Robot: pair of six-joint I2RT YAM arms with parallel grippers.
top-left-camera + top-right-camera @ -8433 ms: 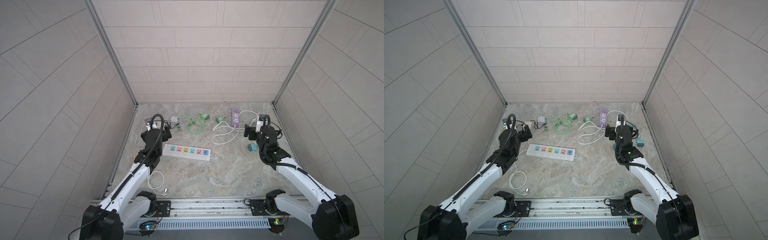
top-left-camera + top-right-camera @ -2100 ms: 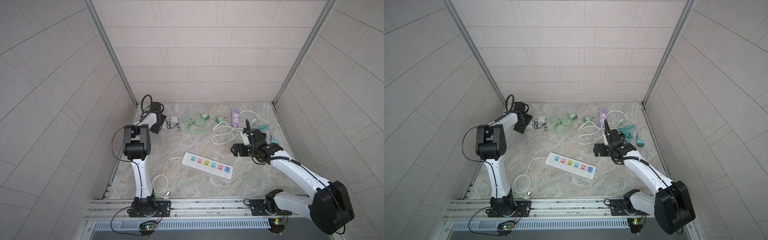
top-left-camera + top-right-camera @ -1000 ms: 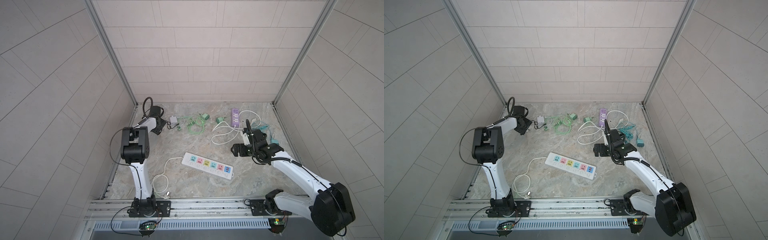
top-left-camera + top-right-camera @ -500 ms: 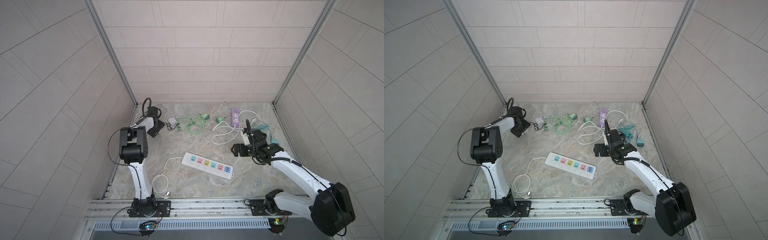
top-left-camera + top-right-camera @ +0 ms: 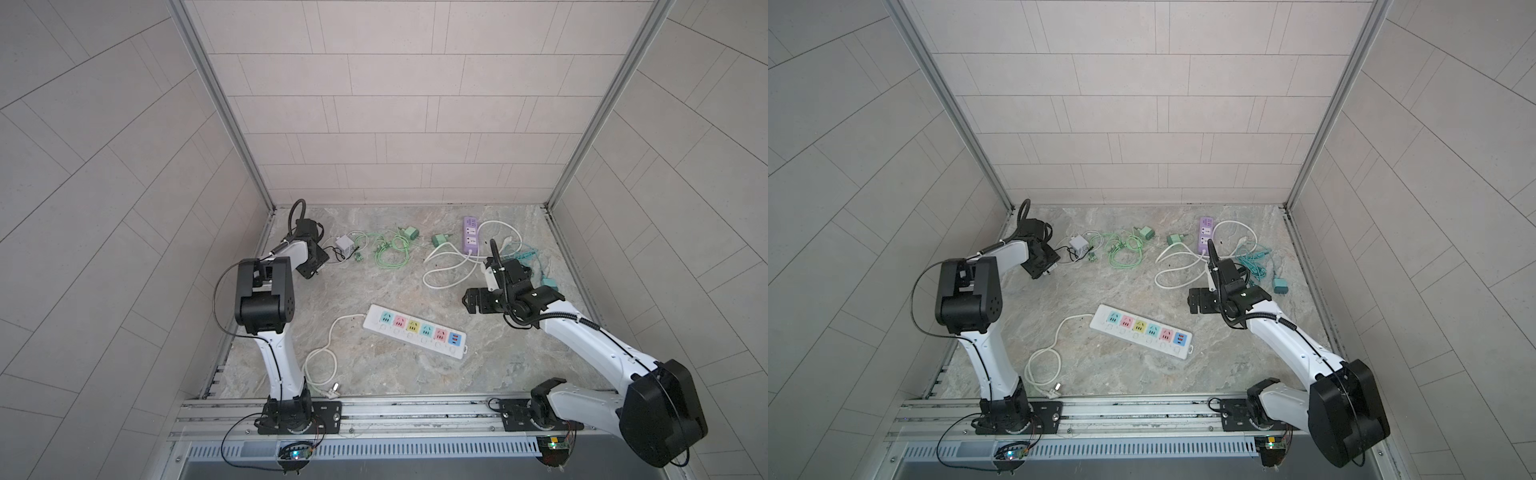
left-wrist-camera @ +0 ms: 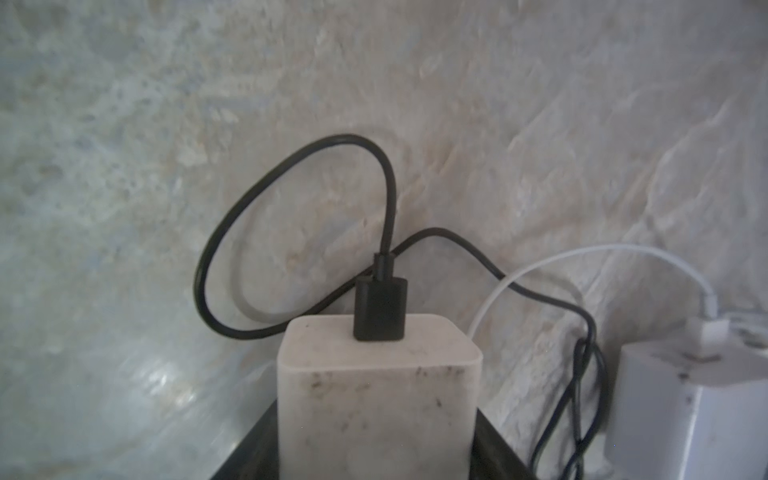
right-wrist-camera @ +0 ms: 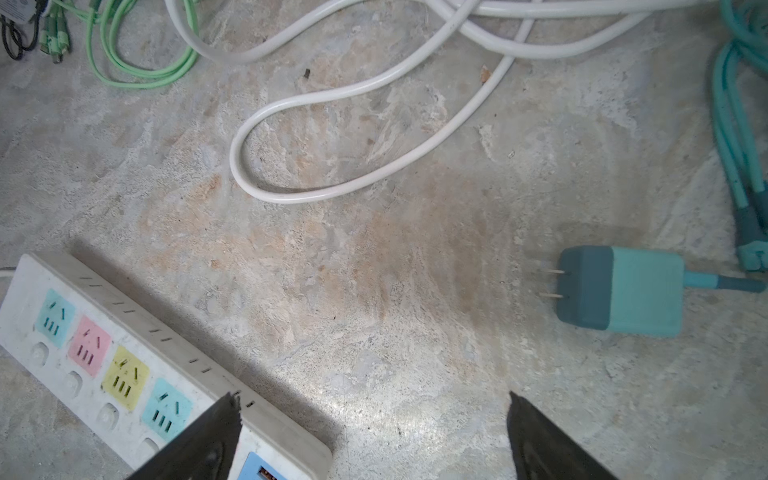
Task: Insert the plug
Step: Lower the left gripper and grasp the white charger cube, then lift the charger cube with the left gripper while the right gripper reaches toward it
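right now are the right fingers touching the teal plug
Apart. In the right wrist view the teal plug lies on the table, with bare tabletop showing between it and both open right fingers.

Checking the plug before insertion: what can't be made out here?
Prongs of the white charger: left wrist view, hidden behind its body.
Whether the left gripper clamps it: jaws cut off by that view's bottom edge.
Pink socket next to the blue end of the power strip: right wrist view, behind a jaw.
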